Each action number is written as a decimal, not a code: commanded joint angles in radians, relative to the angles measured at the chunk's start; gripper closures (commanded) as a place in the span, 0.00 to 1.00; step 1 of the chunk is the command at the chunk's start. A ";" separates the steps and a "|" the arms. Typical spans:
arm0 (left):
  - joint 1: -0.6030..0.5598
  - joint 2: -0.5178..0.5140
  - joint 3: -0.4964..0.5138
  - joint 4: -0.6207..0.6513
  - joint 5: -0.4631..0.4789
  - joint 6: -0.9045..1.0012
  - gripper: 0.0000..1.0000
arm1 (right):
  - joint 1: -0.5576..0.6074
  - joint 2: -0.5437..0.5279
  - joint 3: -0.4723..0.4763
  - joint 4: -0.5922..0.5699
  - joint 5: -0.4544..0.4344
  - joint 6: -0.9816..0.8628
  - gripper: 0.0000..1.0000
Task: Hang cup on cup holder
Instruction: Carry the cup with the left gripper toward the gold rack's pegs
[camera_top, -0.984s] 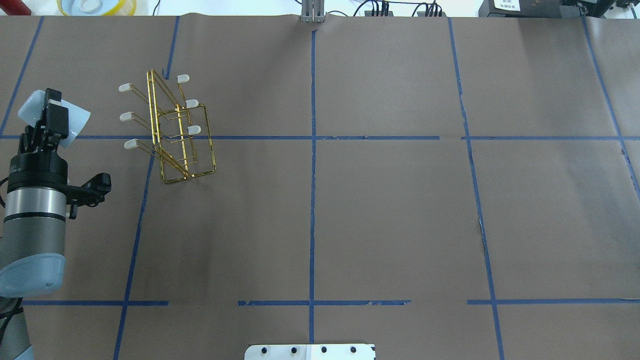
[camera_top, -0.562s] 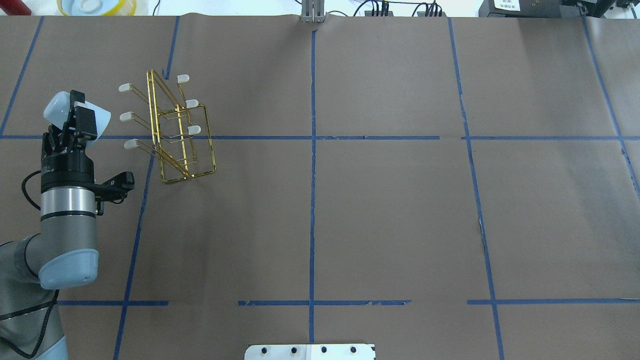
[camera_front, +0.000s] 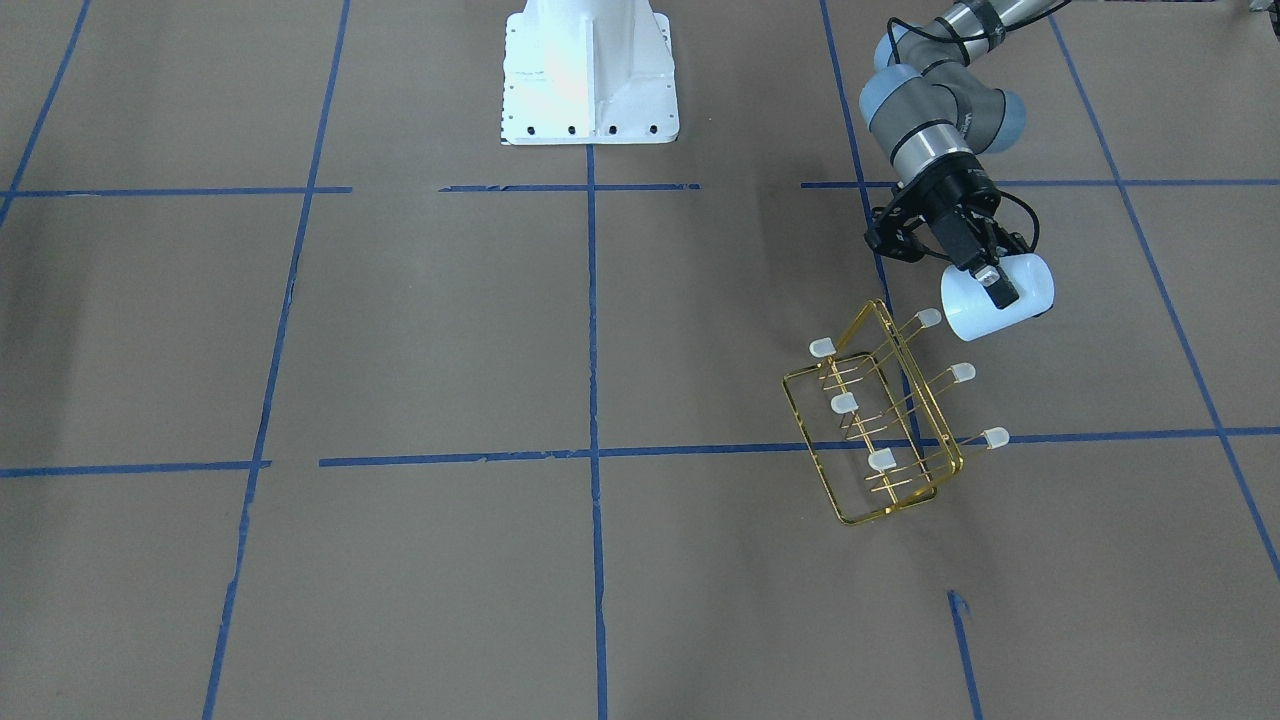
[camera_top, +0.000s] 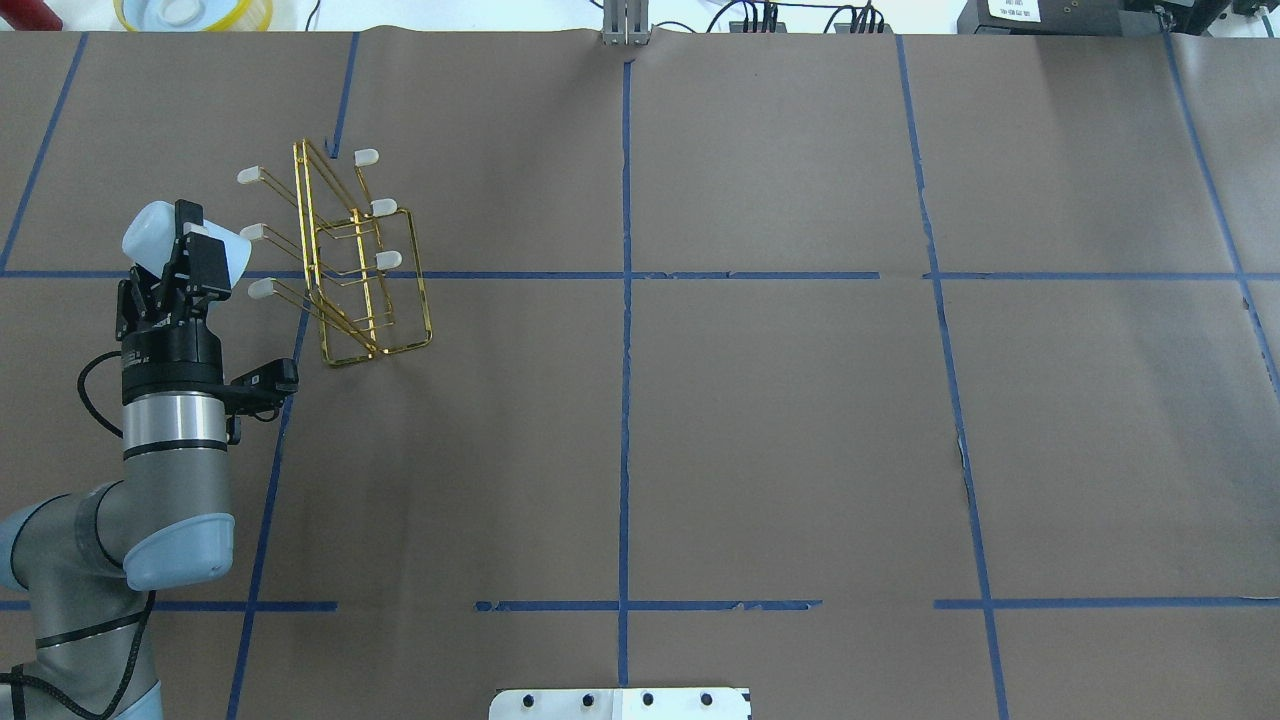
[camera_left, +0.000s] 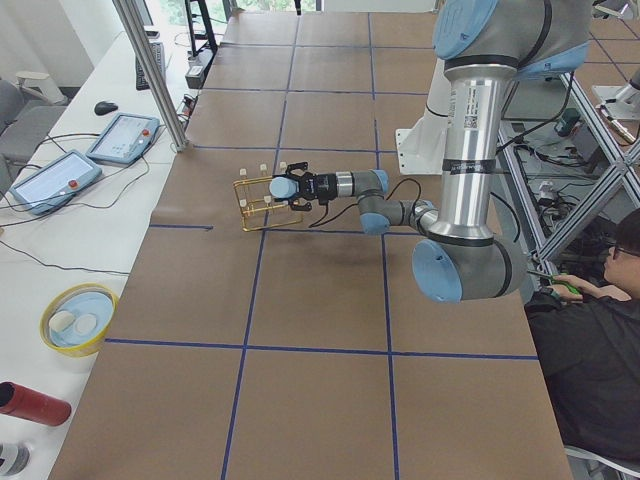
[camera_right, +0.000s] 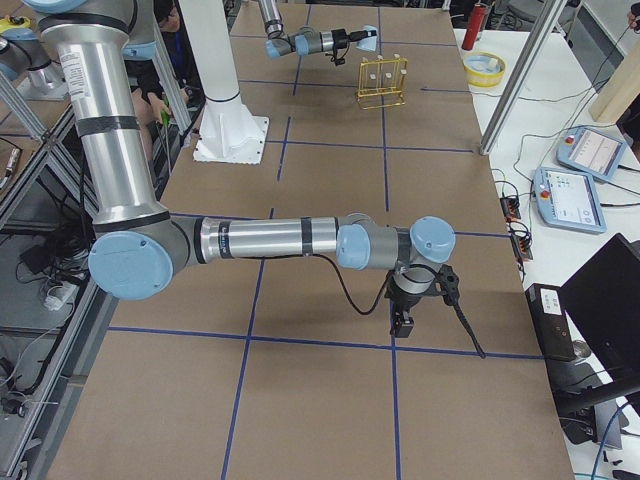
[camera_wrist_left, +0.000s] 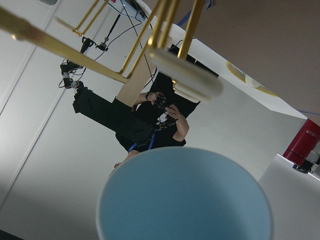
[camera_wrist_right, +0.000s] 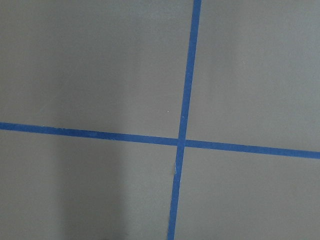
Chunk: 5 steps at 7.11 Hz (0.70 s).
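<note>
The pale blue cup (camera_top: 148, 228) is held on its side above the table, wide end toward the cup holder. My left gripper (camera_top: 195, 245) is shut on it. The gold wire cup holder (camera_top: 350, 262) stands just right of it, with white-capped prongs pointing at the cup. In the front view the cup (camera_front: 965, 310), in the gripper (camera_front: 990, 285), is close to the nearest prong cap of the holder (camera_front: 880, 420). The left wrist view shows the cup (camera_wrist_left: 185, 200) below a prong cap (camera_wrist_left: 187, 80), with a gap between them. My right gripper (camera_right: 402, 322) hangs low over the table; I cannot tell whether it is open or shut.
Brown paper with blue tape lines (camera_top: 625, 300) covers the table. A yellow-rimmed bowl (camera_top: 195, 12) sits beyond the far edge. The robot's white base (camera_front: 590, 70) stands at the near side. An operator (camera_left: 600, 340) sits beside the table's end.
My left arm has moved right with the cup, bringing it from well left of the holder to right beside the left-hand prong caps. The holder has not moved.
</note>
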 joint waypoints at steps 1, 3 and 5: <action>0.016 -0.011 0.025 0.000 0.027 0.000 1.00 | 0.000 0.000 0.000 0.000 0.000 -0.001 0.00; 0.016 -0.046 0.076 0.000 0.045 0.000 1.00 | 0.000 0.000 0.000 0.000 0.000 -0.001 0.00; 0.017 -0.075 0.116 0.002 0.061 0.000 1.00 | 0.000 0.000 0.000 0.000 0.000 0.001 0.00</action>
